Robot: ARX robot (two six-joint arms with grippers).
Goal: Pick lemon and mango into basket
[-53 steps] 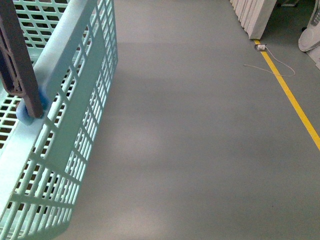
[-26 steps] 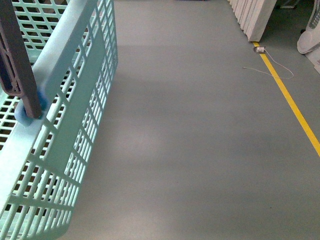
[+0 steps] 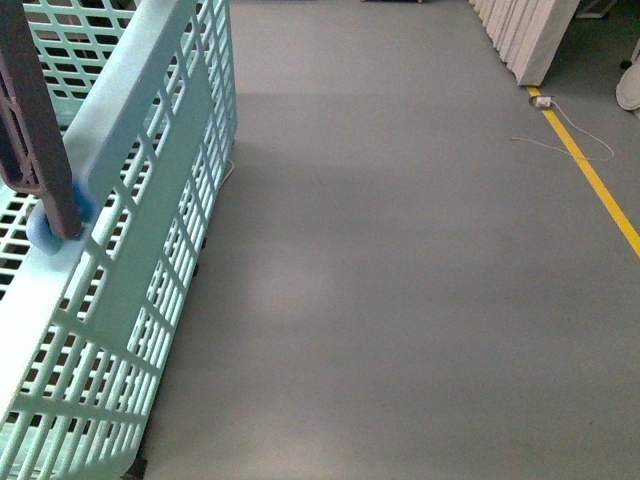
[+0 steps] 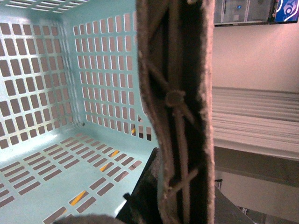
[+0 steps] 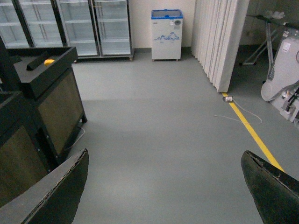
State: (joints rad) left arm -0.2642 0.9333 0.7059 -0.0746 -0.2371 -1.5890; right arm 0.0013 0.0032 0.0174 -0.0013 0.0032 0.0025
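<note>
The light teal basket (image 3: 150,230) fills the left of the front view, lifted and tilted, with its brown handle (image 3: 40,140) crossing the near wall. In the left wrist view I look into the basket (image 4: 56,84); the inside that shows holds nothing. My left gripper (image 4: 180,205) is shut on the brown handle (image 4: 180,93). My right gripper (image 5: 166,186) hangs open over bare grey floor, nothing between its fingers (image 5: 60,191). A small yellow thing (image 5: 49,61) lies on a black stand; it is too small to tell whether it is the lemon or a mango.
The black stand (image 5: 42,102) stands at the left of the right wrist view, with glass-door fridges (image 5: 70,23) and a small white freezer (image 5: 167,35) behind. A white folding partition (image 3: 530,35), a yellow floor line (image 3: 590,180) and a loose white cable (image 3: 570,148) lie to the right.
The floor line, cable and partition have slid rightward in the front view, so the view has swung. The basket stays held at the left in nearly the same place.
</note>
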